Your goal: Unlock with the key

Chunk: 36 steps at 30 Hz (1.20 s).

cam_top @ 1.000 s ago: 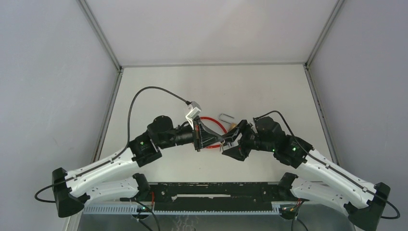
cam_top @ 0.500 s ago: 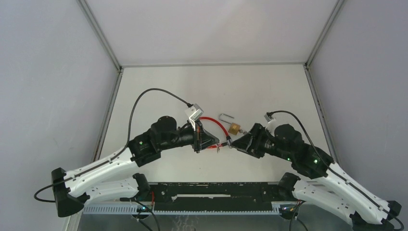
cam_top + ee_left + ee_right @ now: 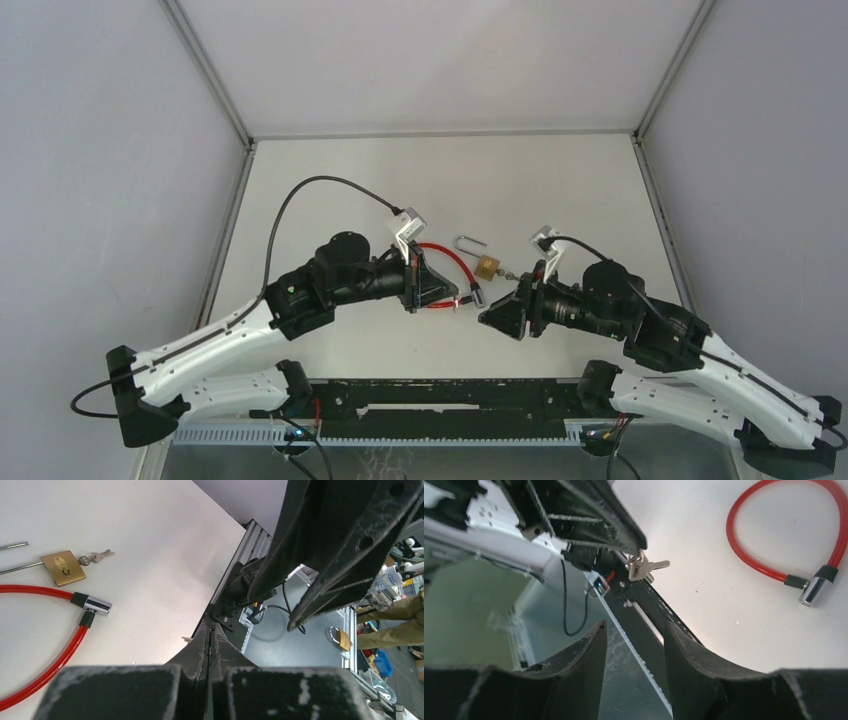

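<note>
A brass padlock (image 3: 487, 266) lies flat on the white table, also in the left wrist view (image 3: 62, 567), with its steel shackle (image 3: 468, 243) pointing away. A small silver key (image 3: 97, 556) rests at the padlock's base; I cannot tell whether it is inserted. My left gripper (image 3: 457, 296) (image 3: 210, 626) is shut, and a small bunch of keys (image 3: 646, 567) sticks out of its tips high above the table. My right gripper (image 3: 492, 312) (image 3: 635, 625) hovers a little right of it, open with nothing between its fingers (image 3: 591, 645).
A red cable lock (image 3: 440, 262) (image 3: 744, 545) with a silver end (image 3: 96, 605) (image 3: 816, 589) curls beside the left gripper. The table's near edge with its black rail (image 3: 450, 395) runs just below both grippers. A second padlock (image 3: 340, 637) lies off the table.
My right arm has drawn back to the right and towards the near edge, uncovering the padlock, and its jaws have narrowed. The left gripper has stayed shut and hardly moved.
</note>
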### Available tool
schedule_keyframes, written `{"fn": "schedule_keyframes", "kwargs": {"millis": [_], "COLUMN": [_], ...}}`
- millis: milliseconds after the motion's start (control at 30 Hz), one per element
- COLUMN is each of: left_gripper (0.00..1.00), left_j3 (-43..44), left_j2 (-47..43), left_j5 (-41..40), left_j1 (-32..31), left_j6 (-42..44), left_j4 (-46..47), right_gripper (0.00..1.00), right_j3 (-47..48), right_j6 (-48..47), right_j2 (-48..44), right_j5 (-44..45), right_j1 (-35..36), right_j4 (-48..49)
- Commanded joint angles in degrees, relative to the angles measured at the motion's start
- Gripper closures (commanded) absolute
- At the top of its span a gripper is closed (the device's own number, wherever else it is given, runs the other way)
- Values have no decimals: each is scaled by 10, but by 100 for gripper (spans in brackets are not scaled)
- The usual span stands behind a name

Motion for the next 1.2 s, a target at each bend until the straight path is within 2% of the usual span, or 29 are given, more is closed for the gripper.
{"fn": "schedule_keyframes", "kwargs": {"millis": [0,400,900,1167], "left_gripper": [100,100,100,100], "left_j3": [43,56,64,64], "left_j2": [4,-1,0,0], "left_j5": [16,26,36,38], "left_j1": [-3,-3,-3,-5], "left_j6": [-8,-13,-21,-27], "left_j4": [-9,-30,-35,-35], "right_gripper": [49,48,49,54], "right_j3": [29,35,42,42], "right_j6": [-110,-183,-208,-216], "right_j2": [20,54,124,137], "right_j5": [0,11,51,97], "right_j1": [42,102,115,117], "right_j4": [27,71,124,134]}}
